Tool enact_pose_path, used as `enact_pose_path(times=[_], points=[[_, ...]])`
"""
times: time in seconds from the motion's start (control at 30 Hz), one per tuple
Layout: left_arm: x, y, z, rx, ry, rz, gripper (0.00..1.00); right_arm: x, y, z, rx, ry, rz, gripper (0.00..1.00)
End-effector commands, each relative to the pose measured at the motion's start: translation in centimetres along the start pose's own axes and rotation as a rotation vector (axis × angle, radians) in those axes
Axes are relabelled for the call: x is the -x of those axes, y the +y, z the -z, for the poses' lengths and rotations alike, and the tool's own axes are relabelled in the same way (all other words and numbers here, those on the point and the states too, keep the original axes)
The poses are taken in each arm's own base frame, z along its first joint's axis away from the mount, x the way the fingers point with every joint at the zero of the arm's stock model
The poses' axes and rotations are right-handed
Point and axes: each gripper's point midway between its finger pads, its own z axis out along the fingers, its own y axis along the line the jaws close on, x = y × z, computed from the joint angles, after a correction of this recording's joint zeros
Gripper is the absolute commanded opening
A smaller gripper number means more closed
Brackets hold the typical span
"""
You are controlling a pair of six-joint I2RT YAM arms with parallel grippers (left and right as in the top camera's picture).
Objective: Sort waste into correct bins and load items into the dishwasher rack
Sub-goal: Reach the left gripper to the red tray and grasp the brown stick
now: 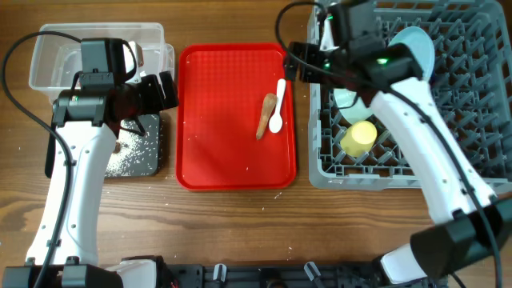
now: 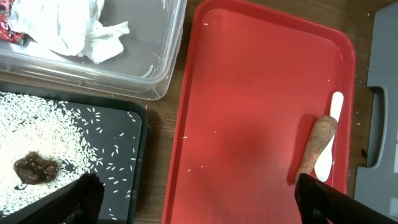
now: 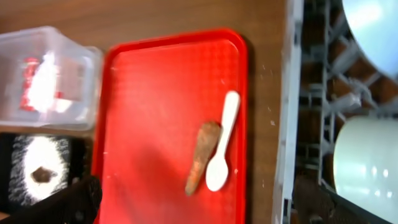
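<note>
A brown elongated food scrap (image 1: 266,114) lies on the red serving tray (image 1: 216,152), beside a small white spoon (image 1: 278,106); the scrap also shows in the left wrist view (image 2: 316,148) and the right wrist view (image 3: 201,155). The clear tub (image 1: 48,56) holds crumpled white tissue (image 2: 81,28) and a red-and-white wrapper (image 2: 9,25). The black tray (image 1: 148,156) holds rice-like crumbs (image 2: 37,124) and a dark brown lump (image 2: 36,168). The grey rack (image 1: 384,168) holds the pale blue plate (image 1: 416,44), a bowl (image 1: 346,98) and the yellow cup (image 1: 358,138). My left gripper (image 2: 199,202) is open and empty over the tray's left edge. My right gripper (image 3: 199,199) is open and empty above the red tray's right side.
The red serving tray lies between the bins on the left and the rack on the right. A few rice grains lie scattered on it and on the wooden table (image 1: 240,232). The rack's grey rim (image 2: 382,93) borders the tray's right side.
</note>
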Motion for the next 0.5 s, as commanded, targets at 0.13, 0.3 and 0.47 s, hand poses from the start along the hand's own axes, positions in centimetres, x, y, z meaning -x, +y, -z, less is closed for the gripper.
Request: enact_pose_path(times=[0.13, 0.3, 0.47], points=[[0.3, -0.7, 0.1, -0.043, -0.004, 0.002, 1.0, 0.0, -1.5, -0.9, -0.094, -0.01, -0.063, 1.0], [0.4, -4.4, 0.1, -0.225, 0.008, -0.023, 1.0, -1.0, -2.3, -0.8, -0.128, 0.028, -0.041, 0.99], [-0.8, -11.8, -2.9, -0.276, -0.004, -0.216, 0.97, -0.4, -2.3, 0.5, -0.119, -0.003, -0.047, 1.0]])
